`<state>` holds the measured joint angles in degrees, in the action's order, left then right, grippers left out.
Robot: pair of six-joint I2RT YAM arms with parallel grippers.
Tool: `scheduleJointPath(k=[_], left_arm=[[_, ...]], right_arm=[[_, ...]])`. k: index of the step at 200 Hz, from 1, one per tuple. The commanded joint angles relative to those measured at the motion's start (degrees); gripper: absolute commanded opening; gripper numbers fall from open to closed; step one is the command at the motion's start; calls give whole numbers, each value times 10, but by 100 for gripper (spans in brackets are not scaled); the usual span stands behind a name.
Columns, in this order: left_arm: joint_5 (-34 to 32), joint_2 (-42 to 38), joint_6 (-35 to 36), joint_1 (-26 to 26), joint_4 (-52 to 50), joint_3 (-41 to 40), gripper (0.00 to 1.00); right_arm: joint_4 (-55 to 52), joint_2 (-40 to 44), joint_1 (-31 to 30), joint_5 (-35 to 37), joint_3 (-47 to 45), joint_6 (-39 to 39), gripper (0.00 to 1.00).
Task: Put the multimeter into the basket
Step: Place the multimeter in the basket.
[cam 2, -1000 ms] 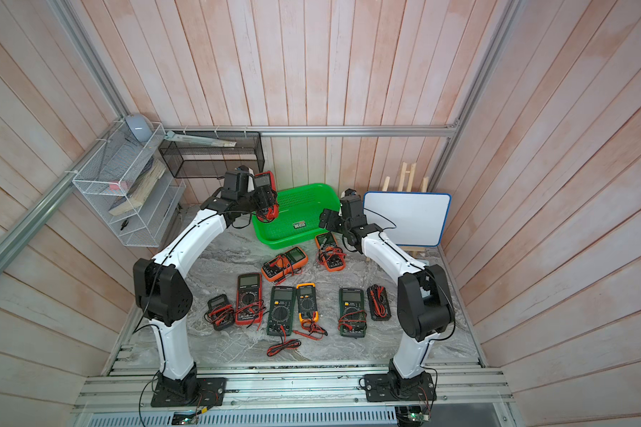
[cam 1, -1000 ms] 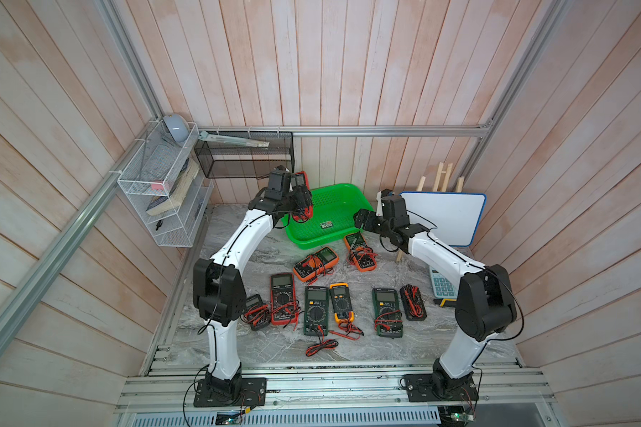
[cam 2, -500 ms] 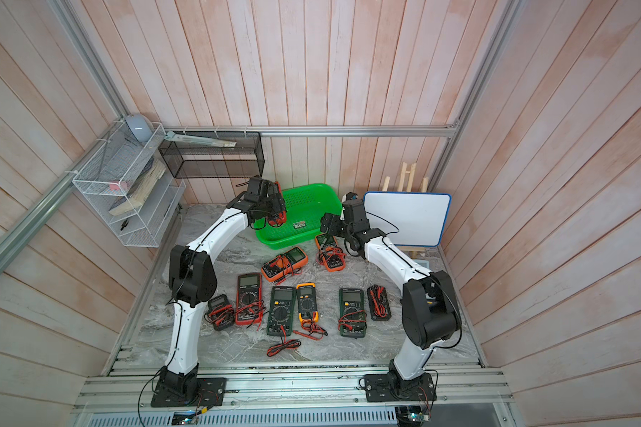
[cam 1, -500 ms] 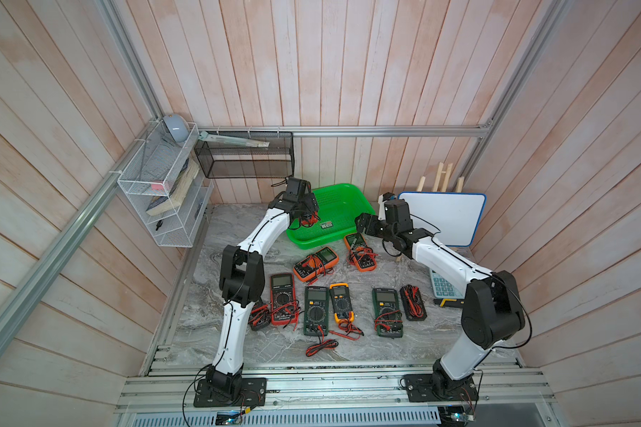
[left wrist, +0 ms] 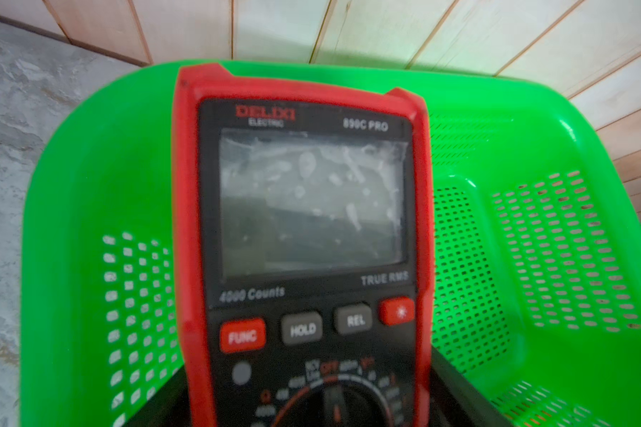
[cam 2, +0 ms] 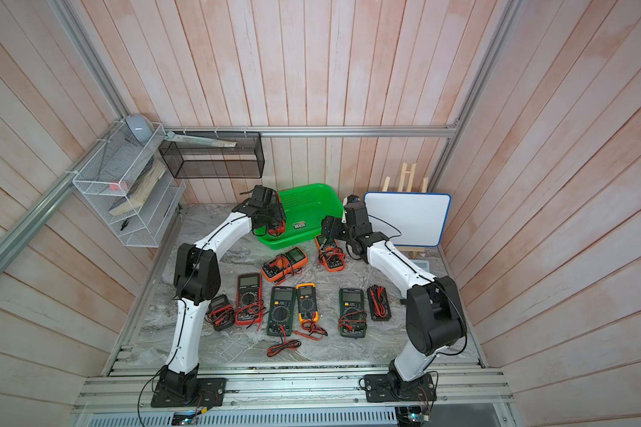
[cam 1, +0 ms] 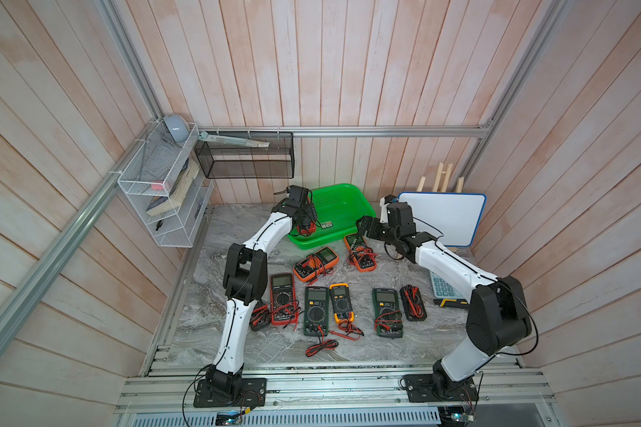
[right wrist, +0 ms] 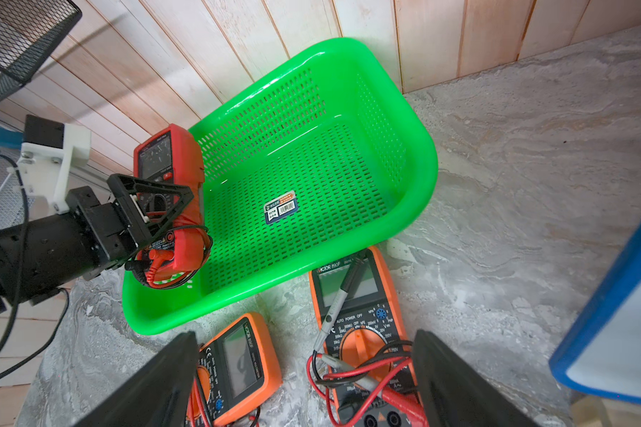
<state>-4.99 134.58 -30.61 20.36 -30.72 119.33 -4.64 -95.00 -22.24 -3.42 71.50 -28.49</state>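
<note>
Left gripper drops from above the rim, so the red-cased multimeter is now down inside the bright green perforated plastic basket. Right arm's elbow nudges outward too.

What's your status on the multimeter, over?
Left tool shut on red multimeter, over basket corner. Right tool open, empty, above orange multimeters. Nothing in the way.
</note>
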Motion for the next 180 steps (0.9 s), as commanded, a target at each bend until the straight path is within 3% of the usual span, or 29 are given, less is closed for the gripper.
scheduleJointPath(k=[1, 102, 109, 127, 138, 143, 180], left_arm=[[-14, -17, 20, -4, 33, -26, 0], [-27, -88, 53, -45, 65, -146, 0], [-26, -89, 53, -47, 65, -146, 11], [-19, -91, 52, -47, 69, -143, 60], [-18, -91, 47, -48, 68, -138, 82], [-18, -91, 47, -48, 68, -136, 98], [-28, -101, 46, -47, 65, -124, 100]], right_arm=[[2, 19, -7, -9, -11, -7, 96], [21, 16, -36, -15, -31, -32, 96], [23, 14, -36, -14, -30, -33, 96], [20, 6, -36, -10, -21, -31, 96], [15, 1, -36, -10, -14, -29, 96], [14, -1, -36, -10, -10, -28, 96], [7, -8, -36, -10, 6, -24, 96]])
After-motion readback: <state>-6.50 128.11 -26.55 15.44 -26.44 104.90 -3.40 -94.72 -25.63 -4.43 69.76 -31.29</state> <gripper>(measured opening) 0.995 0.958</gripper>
